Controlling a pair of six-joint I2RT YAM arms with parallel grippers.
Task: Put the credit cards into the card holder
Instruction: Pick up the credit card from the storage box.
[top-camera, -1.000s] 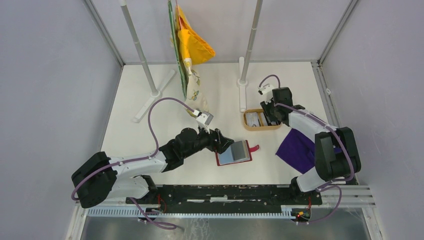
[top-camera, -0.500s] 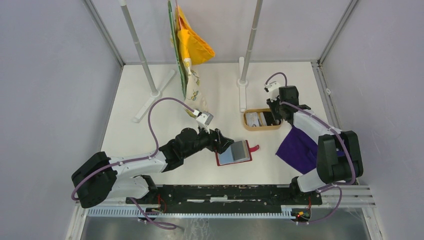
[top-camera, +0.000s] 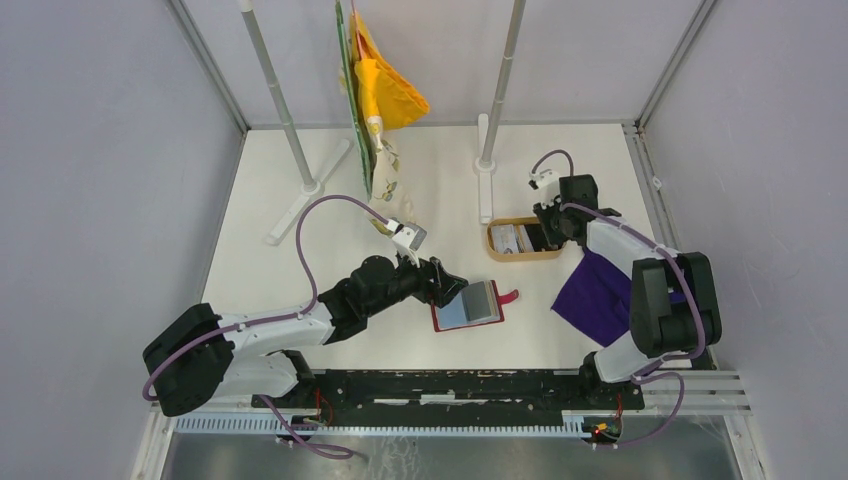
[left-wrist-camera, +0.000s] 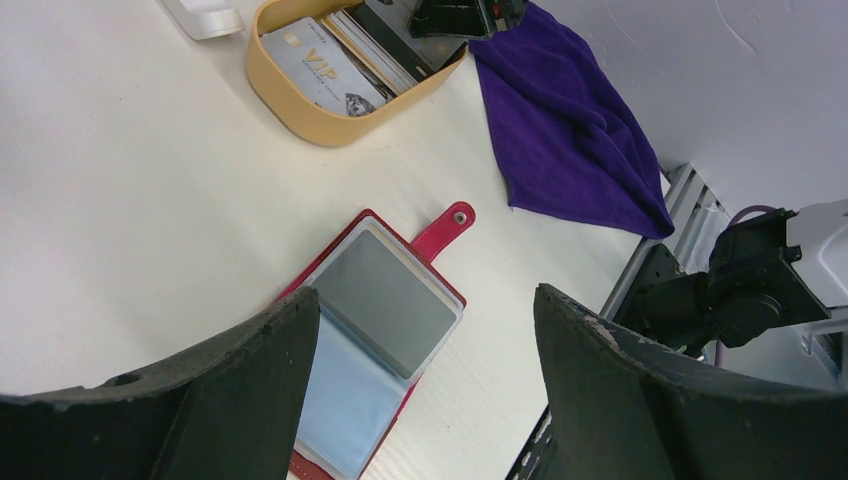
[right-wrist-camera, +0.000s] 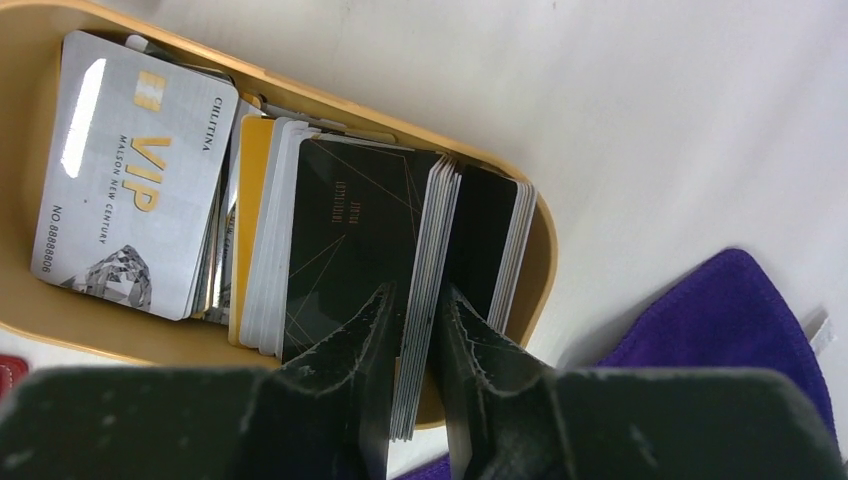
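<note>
Credit cards (right-wrist-camera: 350, 230) sit stacked in an oval wooden tray (right-wrist-camera: 543, 262), pale ones on one side and black ones on the other. The right gripper (right-wrist-camera: 412, 322) reaches into that tray with its fingers drawn close, pinching the edges of a thin bundle beside a black card. The card holder (left-wrist-camera: 385, 300) lies open and flat on the table (left-wrist-camera: 120, 200), apart from the tray, with its snap tab pointing toward a purple cloth (left-wrist-camera: 570, 130). The left gripper (left-wrist-camera: 425, 320) hovers over the holder with its fingers spread wide, gripping nothing. The step in hand looks like picking a card. The pinch seems to span several cards, so the next move calls for lifting only one free and carrying it to a holder slot.
</note>
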